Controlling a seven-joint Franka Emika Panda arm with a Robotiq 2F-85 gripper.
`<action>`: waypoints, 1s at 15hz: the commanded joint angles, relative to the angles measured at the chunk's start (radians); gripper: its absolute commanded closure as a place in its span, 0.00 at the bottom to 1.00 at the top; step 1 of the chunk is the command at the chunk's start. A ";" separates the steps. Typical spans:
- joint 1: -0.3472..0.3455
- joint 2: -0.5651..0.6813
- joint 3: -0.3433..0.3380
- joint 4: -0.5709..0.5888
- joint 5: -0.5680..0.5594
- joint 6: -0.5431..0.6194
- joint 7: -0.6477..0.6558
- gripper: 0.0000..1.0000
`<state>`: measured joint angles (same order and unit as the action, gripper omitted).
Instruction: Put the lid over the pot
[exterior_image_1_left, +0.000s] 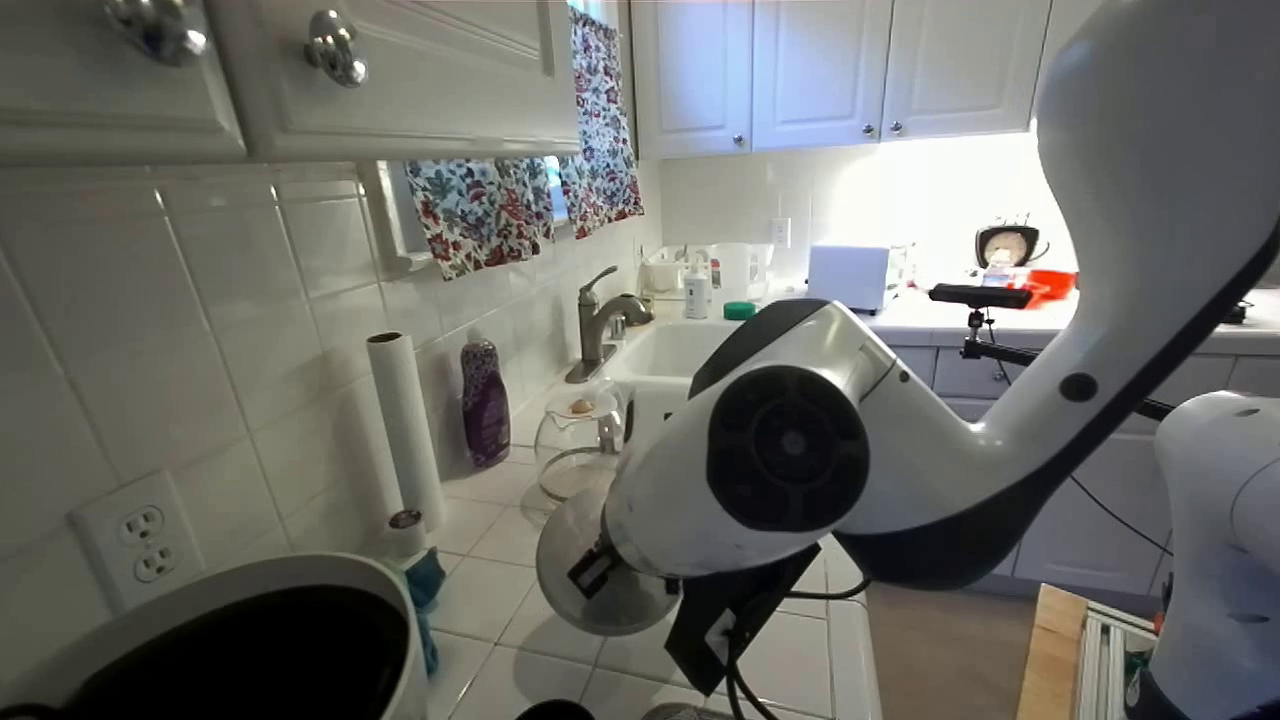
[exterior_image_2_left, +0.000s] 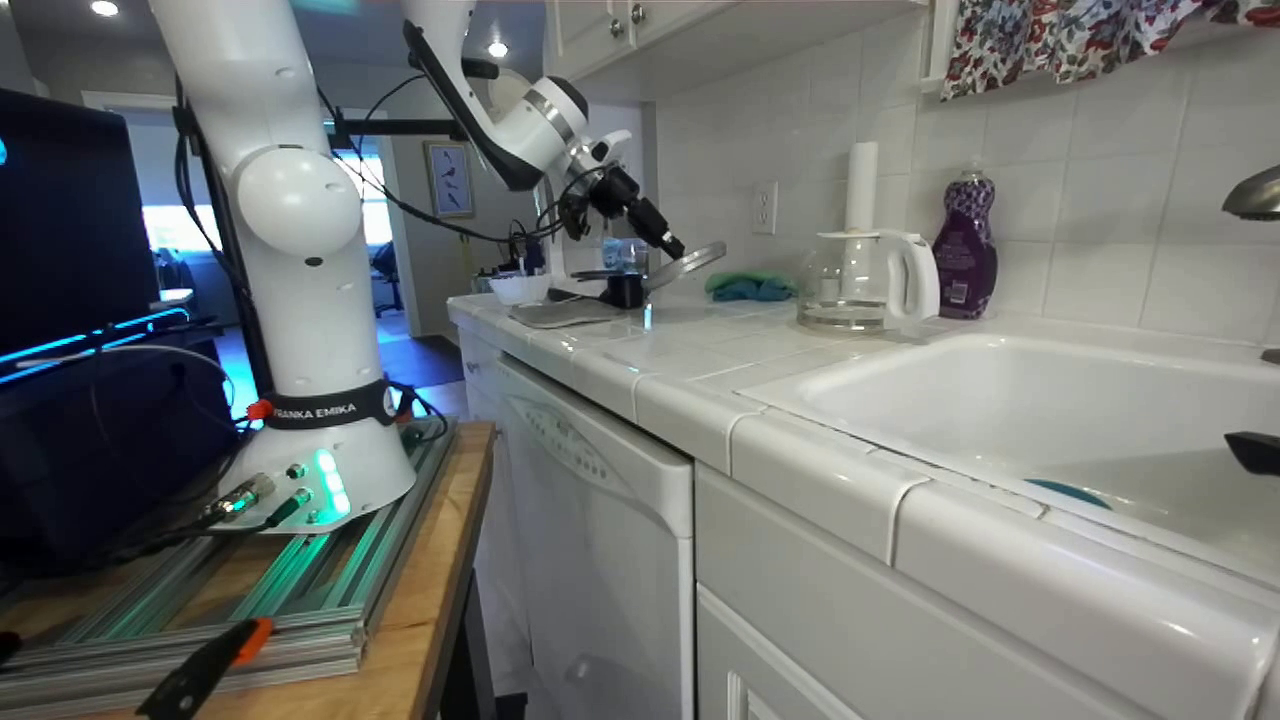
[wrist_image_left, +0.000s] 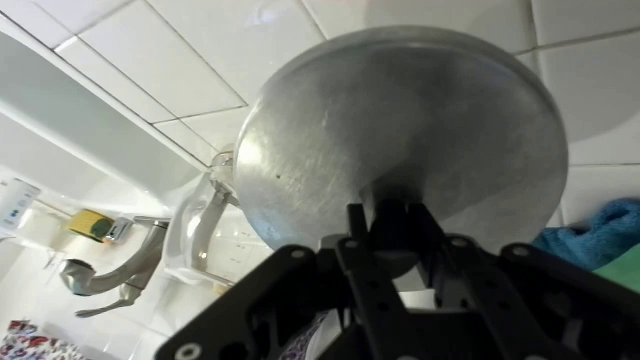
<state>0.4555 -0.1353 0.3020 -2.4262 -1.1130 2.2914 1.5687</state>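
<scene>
The lid (wrist_image_left: 320, 125), a round silvery-grey disc with a darker middle, fills much of the wrist view. My gripper (wrist_image_left: 384, 215) is shut on it at the centre, where a dark knob shows between the fingers. Seen from outside, the lid (exterior_image_2_left: 690, 265) hangs tilted above the tiled counter, below the gripper (exterior_image_2_left: 674, 246). In an exterior view the lid (exterior_image_1_left: 625, 615) is partly covered by the arm and the fingers. I cannot make out the pot in any view; it is hidden or out of view.
A glass carafe (exterior_image_2_left: 845, 290) stands near the sink (exterior_image_2_left: 1050, 400), with a purple bottle (exterior_image_2_left: 966, 245) and a paper-towel roll (exterior_image_1_left: 408, 430) along the wall. A large vessel with a black inside (exterior_image_1_left: 260, 650) occupies the near corner. A blue cloth (wrist_image_left: 595, 235) lies beside the lid.
</scene>
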 joint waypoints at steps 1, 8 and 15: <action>-0.028 -0.142 0.055 -0.098 0.027 -0.085 0.083 0.94; -0.014 -0.386 0.073 -0.256 0.103 -0.213 0.196 0.94; -0.021 -0.497 0.072 -0.312 0.116 -0.206 0.181 0.74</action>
<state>0.4519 -0.6287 0.3588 -2.7387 -1.0064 2.0780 1.7578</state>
